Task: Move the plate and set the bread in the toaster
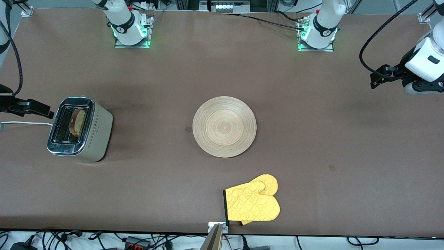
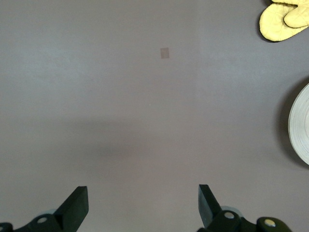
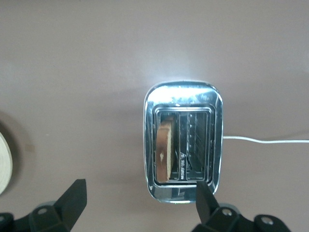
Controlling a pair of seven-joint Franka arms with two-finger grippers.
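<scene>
The toaster (image 1: 80, 130) stands toward the right arm's end of the table. The bread (image 1: 79, 122) stands in its slot on the plate's side, and also shows in the right wrist view (image 3: 164, 150) inside the toaster (image 3: 183, 99). The plate (image 1: 224, 126) lies bare at the table's middle; its rim shows in the left wrist view (image 2: 299, 126) and the right wrist view (image 3: 4, 164). My right gripper (image 1: 38, 108) (image 3: 139, 203) is open and empty, up beside the toaster. My left gripper (image 1: 377, 77) (image 2: 143, 208) is open and empty over bare table at the left arm's end.
A yellow oven mitt (image 1: 253, 202) lies nearer the front camera than the plate, by the table's front edge; it also shows in the left wrist view (image 2: 285, 21). The toaster's white cord (image 1: 24, 123) runs off toward the right arm's end of the table.
</scene>
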